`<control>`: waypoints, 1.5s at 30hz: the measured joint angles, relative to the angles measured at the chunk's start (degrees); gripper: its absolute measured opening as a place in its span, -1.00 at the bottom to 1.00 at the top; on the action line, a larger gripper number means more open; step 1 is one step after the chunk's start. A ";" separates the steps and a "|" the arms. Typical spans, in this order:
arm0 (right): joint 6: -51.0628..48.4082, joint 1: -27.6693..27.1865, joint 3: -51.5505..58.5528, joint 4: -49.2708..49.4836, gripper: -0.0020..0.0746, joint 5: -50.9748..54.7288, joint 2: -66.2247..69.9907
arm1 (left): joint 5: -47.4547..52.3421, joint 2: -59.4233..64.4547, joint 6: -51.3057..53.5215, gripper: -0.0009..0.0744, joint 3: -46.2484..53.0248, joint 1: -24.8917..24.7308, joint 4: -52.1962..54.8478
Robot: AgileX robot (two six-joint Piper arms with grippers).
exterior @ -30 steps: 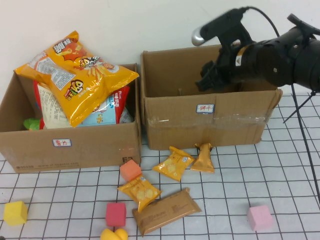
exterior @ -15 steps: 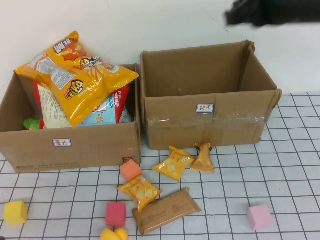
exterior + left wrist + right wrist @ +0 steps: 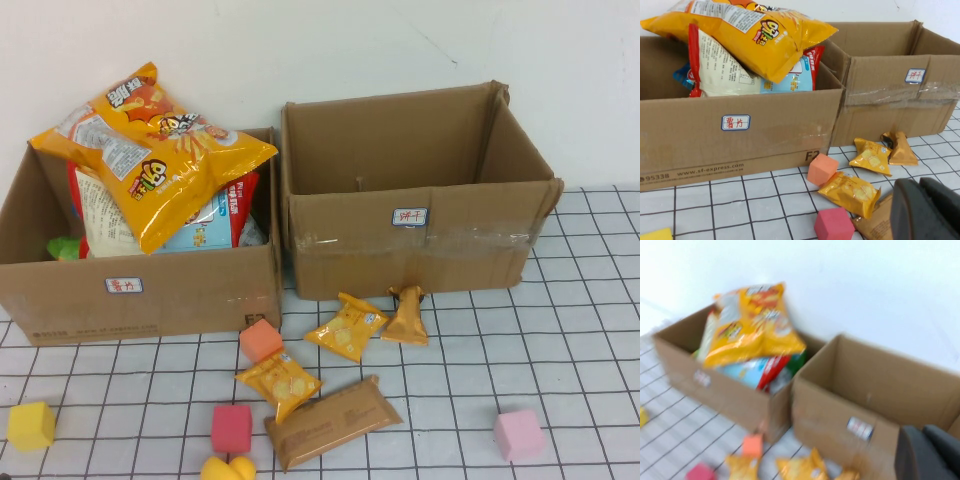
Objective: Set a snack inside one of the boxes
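Observation:
Two cardboard boxes stand at the back. The left box [image 3: 150, 295] is piled with big chip bags, an orange one [image 3: 160, 150] on top. The right box [image 3: 420, 245] looks empty. In front lie small yellow snack packets [image 3: 347, 327] [image 3: 279, 382] [image 3: 407, 318] and a brown packet [image 3: 333, 421]. Neither arm shows in the high view. My left gripper [image 3: 922, 210] is up in front of the boxes, fingers together, holding nothing. My right gripper [image 3: 927, 455] is up in front of the right box [image 3: 860, 405], fingers together, empty.
Foam blocks lie on the gridded table: yellow [image 3: 30, 425], red [image 3: 232, 428], orange [image 3: 261, 341] and pink [image 3: 520, 434]. A yellow shape [image 3: 228, 468] sits at the front edge. A white wall stands behind the boxes.
The right arm was over the right box a second ago. It rose and left the high view. The snacks and boxes have not moved.

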 joint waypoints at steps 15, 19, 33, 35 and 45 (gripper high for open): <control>1.39 0.00 20.03 0.12 -0.95 21.47 -28.81 | 0.00 0.00 0.00 -0.98 0.00 0.00 0.00; -0.24 0.00 23.73 -1.87 -0.95 18.76 -33.41 | 0.00 0.00 0.00 -0.98 0.00 0.00 0.00; 3.16 -0.57 49.22 -8.85 -0.95 -9.62 -48.14 | 0.00 0.00 0.00 -0.98 0.00 0.00 0.00; 6.08 -2.52 52.03 -9.07 -0.95 -10.62 -50.21 | 0.00 0.00 0.00 -0.98 0.00 0.00 0.00; 8.99 -26.82 55.17 -9.53 -0.95 -8.78 -52.67 | 0.00 0.00 0.00 -0.98 0.00 0.00 0.00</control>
